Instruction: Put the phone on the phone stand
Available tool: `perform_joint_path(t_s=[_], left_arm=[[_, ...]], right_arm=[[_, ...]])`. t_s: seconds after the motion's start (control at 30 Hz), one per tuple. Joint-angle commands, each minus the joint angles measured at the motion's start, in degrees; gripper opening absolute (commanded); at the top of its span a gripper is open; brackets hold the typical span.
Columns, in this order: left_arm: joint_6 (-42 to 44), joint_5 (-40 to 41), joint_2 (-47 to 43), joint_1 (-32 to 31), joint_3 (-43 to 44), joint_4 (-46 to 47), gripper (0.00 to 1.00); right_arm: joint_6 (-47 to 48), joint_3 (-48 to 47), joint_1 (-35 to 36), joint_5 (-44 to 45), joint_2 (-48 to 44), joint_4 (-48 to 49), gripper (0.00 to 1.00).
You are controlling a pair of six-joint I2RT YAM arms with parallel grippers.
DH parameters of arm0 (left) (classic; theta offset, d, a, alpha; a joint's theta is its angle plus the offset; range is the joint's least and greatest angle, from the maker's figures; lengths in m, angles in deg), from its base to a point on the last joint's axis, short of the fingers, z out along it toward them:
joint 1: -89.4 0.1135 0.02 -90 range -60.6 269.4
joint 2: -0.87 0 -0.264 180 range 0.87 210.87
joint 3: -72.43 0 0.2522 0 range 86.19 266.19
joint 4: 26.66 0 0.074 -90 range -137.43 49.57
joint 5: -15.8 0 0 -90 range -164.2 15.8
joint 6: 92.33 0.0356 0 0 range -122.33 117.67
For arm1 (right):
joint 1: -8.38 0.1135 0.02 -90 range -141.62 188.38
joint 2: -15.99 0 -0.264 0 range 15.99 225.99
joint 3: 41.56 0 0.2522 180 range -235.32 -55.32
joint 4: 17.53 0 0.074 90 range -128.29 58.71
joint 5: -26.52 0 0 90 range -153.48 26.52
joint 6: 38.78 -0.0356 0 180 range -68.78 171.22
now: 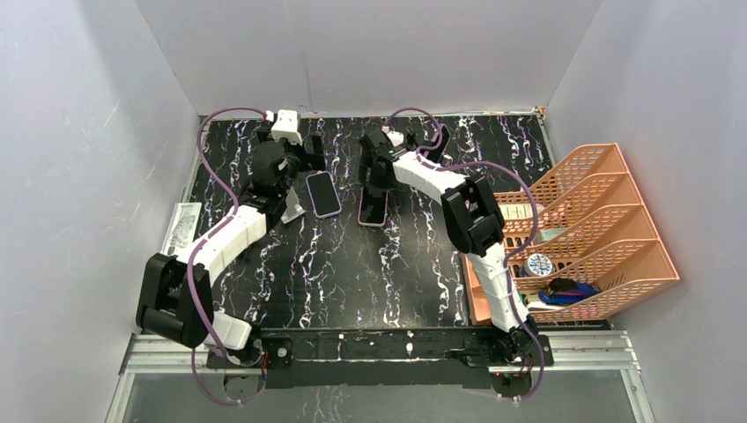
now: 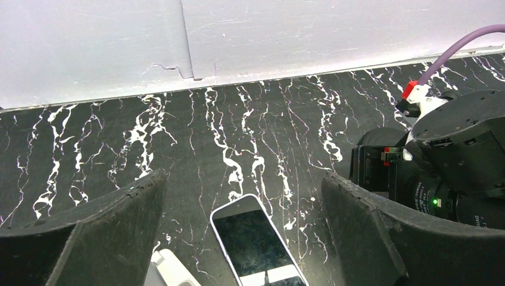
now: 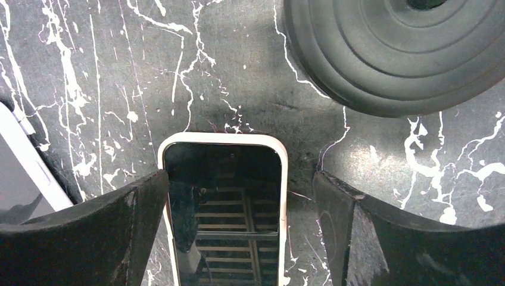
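Note:
A phone in a lavender case (image 1: 323, 194) lies face up on the black marbled table. My left gripper (image 1: 308, 160) is open and hangs over its far end, which sits between the fingers in the left wrist view (image 2: 253, 238) without touching them. A white phone stand (image 1: 292, 211) stands just left of this phone, and its corner shows in the left wrist view (image 2: 170, 271). A second phone in a pale pink case (image 1: 373, 207) lies to the right. My right gripper (image 1: 377, 181) is open above it, with a finger (image 3: 89, 232) on each side of that phone (image 3: 223, 202).
A black ribbed round part (image 3: 393, 47) lies just beyond the right gripper. A white-edged flat thing (image 3: 24, 173) sits at its left. An orange tiered file rack (image 1: 581, 229) stands at the right edge. The back wall (image 2: 238, 36) is close behind both grippers.

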Motion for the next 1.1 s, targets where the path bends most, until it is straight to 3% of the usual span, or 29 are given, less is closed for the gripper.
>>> perform_joint_path(t_s=[0.0,0.27,1.07], left_arm=[[0.9,0.99,-3.0,-0.27,1.94,0.44,0.98],[1.1,0.91,-3.01,-0.32,1.85,0.47,0.98],[1.81,0.64,-3.19,-0.39,1.94,0.03,0.98]], right_arm=[[-1.71,2.0,0.4,-0.09,-4.35,4.16,0.99],[-3.03,9.27,0.44,1.19,-9.57,12.44,0.99],[2.46,-5.35,1.96,2.96,0.87,-1.47,0.99]])
